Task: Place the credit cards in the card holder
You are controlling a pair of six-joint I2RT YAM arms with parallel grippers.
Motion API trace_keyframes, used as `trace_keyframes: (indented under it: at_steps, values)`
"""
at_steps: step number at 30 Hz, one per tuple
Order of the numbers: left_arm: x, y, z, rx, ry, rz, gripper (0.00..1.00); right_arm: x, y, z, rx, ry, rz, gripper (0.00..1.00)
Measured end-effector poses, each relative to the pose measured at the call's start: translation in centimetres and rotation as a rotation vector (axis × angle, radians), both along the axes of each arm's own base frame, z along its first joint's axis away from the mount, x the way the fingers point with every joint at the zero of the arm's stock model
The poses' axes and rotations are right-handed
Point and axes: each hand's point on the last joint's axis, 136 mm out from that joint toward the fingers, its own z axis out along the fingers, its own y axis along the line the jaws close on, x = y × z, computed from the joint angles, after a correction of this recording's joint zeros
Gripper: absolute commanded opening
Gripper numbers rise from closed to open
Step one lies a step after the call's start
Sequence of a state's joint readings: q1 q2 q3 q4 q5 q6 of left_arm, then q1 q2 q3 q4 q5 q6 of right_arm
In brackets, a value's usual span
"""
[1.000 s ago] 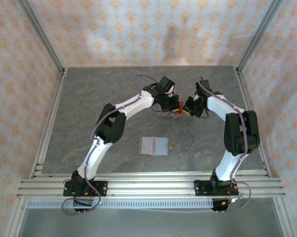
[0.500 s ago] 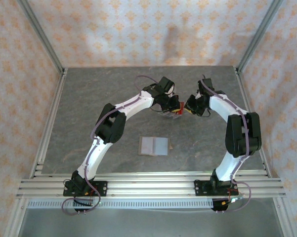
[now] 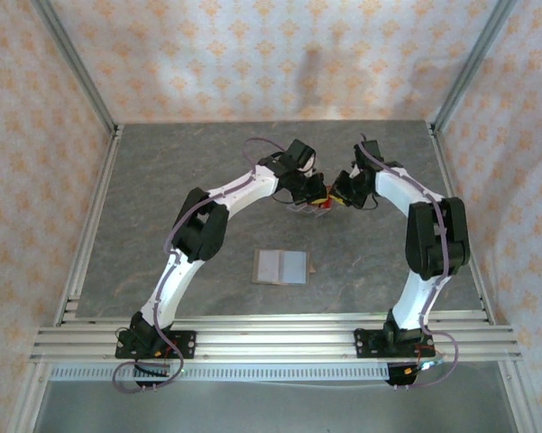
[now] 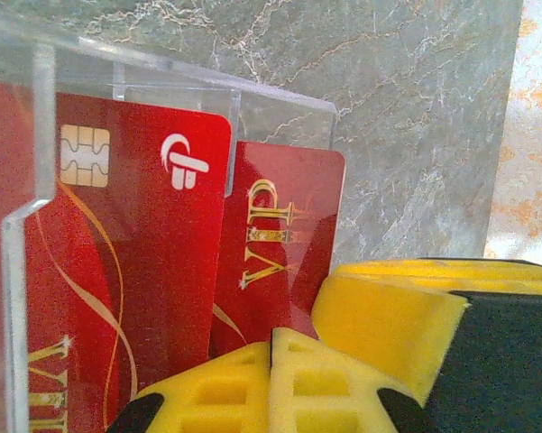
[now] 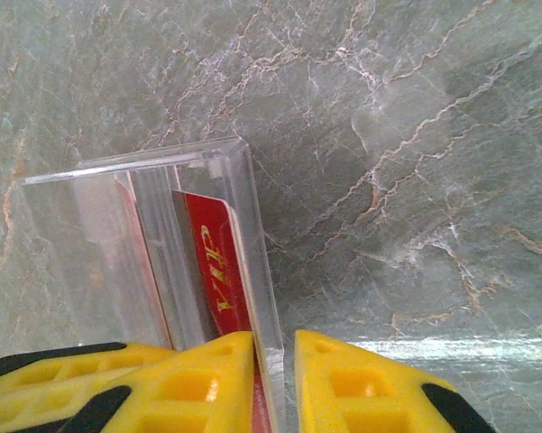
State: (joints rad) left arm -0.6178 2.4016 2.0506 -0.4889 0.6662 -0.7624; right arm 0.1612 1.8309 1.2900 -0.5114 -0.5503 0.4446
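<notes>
Plastic, glossy red with gold lettering, the thin rectangular credit cards (image 4: 144, 225) stood in a clear slotted acrylic rack (image 5: 207, 162). The yellow foam-padded left gripper (image 4: 271, 347) was clenched beside them. The right gripper (image 5: 275, 361) straddled the rack's end wall; whether it pinched, I cannot tell. The flat squarish grey-lined card holder (image 3: 280, 267) lay open, well apart, on the veined grey stone-look tabletop (image 5: 415, 135), within orange-patterned walls (image 3: 252, 54).

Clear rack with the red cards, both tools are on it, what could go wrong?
The right tool straddles an end wall of the clear rack, with the edge of a red card in the same gap; it could drag the rack instead of the card. The left tool is shut close beside it, so the tools could collide.
</notes>
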Motion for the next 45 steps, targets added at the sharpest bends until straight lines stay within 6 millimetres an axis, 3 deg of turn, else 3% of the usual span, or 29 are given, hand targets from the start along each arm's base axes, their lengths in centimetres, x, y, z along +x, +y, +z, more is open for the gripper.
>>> trace_keyframes:
  at_steps: [8,19,45]
  values:
    - [0.0,0.3,0.0,0.0,0.004,0.003,0.0,0.2,0.4,0.1,-0.016,-0.014,0.033,0.17]
    - [0.1,0.7,-0.1,0.004,0.001,0.01,0.0,0.1,0.6,0.7,-0.054,-0.023,0.078,0.0]
    - [0.1,1.4,-0.1,0.017,-0.012,0.0,0.0,-0.3,0.8,2.4,-0.065,-0.014,0.113,0.0]
